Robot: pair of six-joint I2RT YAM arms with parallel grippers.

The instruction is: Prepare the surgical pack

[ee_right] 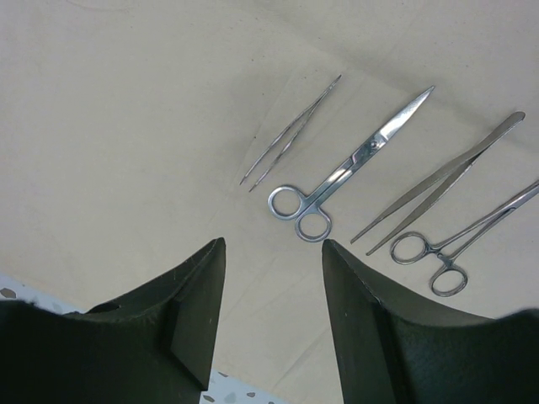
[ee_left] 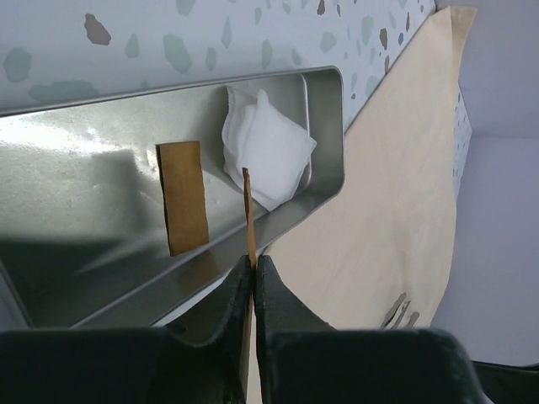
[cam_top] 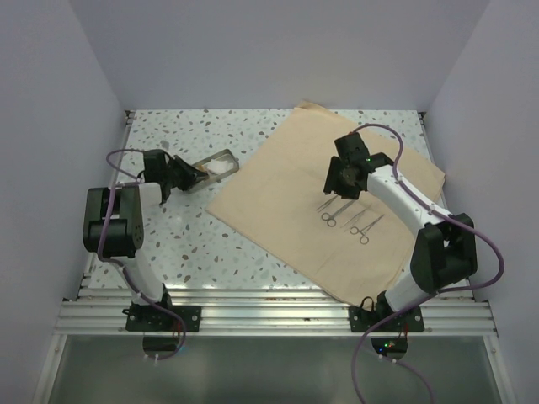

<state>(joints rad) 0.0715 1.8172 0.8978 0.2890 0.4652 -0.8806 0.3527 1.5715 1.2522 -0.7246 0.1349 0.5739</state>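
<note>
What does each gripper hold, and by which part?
The left gripper pinches a thin brown strip by its near end. The right gripper is open, holding nothing.

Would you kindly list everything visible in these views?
cloth sheet: one, tan, flat on the table's right side
steel tray: one, silver, beside the cloth's left edge
gauze pad: one, white, in the tray
flat strip: one, brown, on the tray floor
thin strip: one, brown, edge-on in the left claw
fine tweezers, scissors, long forceps, ring-handled clamp: one each, silver, on the cloth
table: one, speckled white, beneath all
left claw: black, shut on the thin strip
right claw: black, open above the instruments
</note>
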